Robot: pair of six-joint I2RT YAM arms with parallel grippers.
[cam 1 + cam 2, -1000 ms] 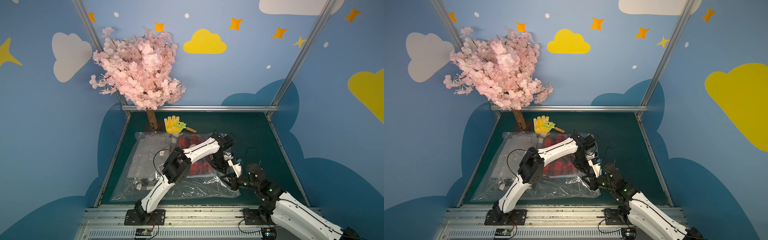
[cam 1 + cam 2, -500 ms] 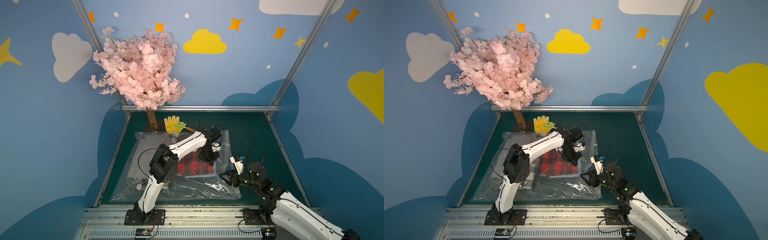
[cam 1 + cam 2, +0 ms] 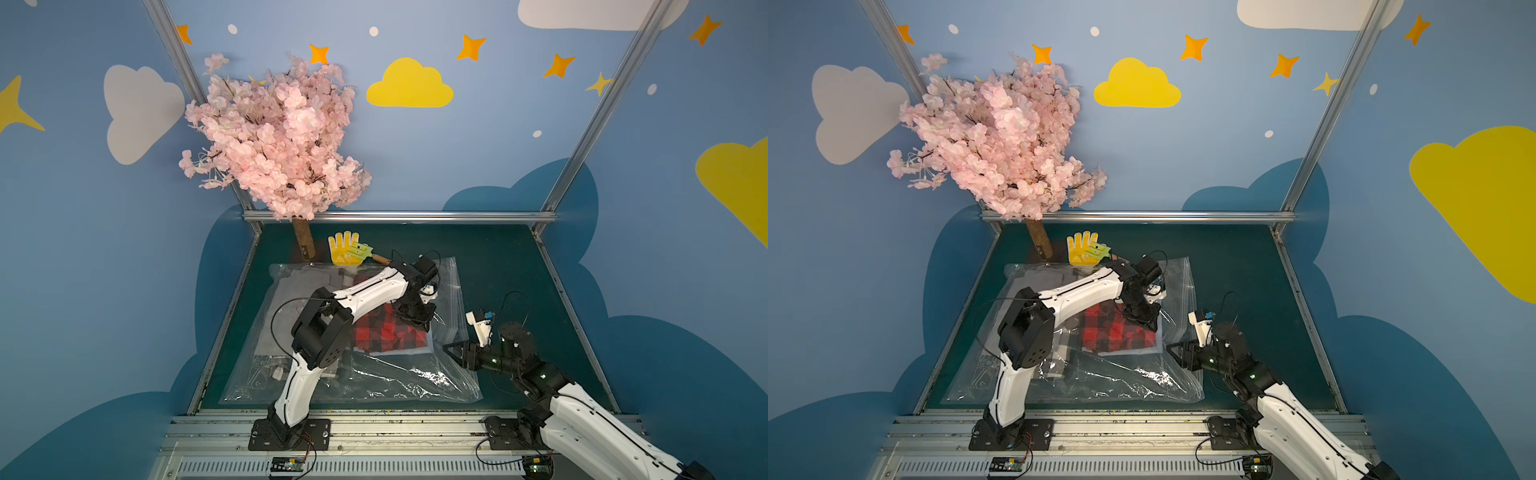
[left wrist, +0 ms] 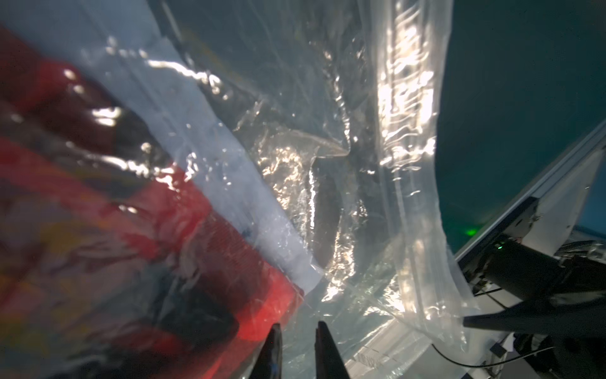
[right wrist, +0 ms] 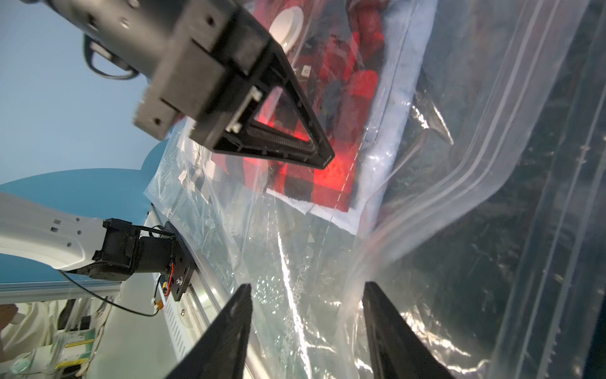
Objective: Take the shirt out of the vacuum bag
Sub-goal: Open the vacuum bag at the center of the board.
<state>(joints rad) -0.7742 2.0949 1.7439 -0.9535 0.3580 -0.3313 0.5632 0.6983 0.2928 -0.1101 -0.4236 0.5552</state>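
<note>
1. In both top views, the large clear crinkly plastic vacuum bag (image 3: 395, 382) lies flat on the dark green table (image 3: 498, 266). The folded red-and-black checked shirt (image 3: 386, 332) is sealed under its film, toward the bag's 3 o'clock side.
   - My left end effector (image 3: 415, 320) sits over the shirt's 2 o'clock corner. I judge it is there to work the cloth or the film above it.
   - My right end effector (image 3: 451, 351) waits at the shirt's 4 o'clock, by the bag's 3 o'clock edge, likely to catch the bag's opening edge.
   - The left arm covers the shirt's 10 o'clock part.
   - A grey shape (image 3: 291, 299) at the bag's 9 o'clock side is too faint to name.

2. In the left wrist view, my left end effector (image 4: 296, 347) has its jaws only slightly parted, just beside the shirt's (image 4: 131, 229) corner. Wrinkled film lies beyond the tips. I cannot tell whether any film is caught between them. The cloth is blurred, and glare hides the bag's layers.

3. In the right wrist view, my right end effector (image 5: 306, 328) has its jaws spread wide and holds nothing.
   - The ridged zip-seal edge (image 5: 492, 147) curves loosely just ahead, which suits a pinch there.
   - The round white valve (image 5: 288, 24) is partly cut off behind the left end effector.
   - I cannot make out whether the seal is parted.
</note>
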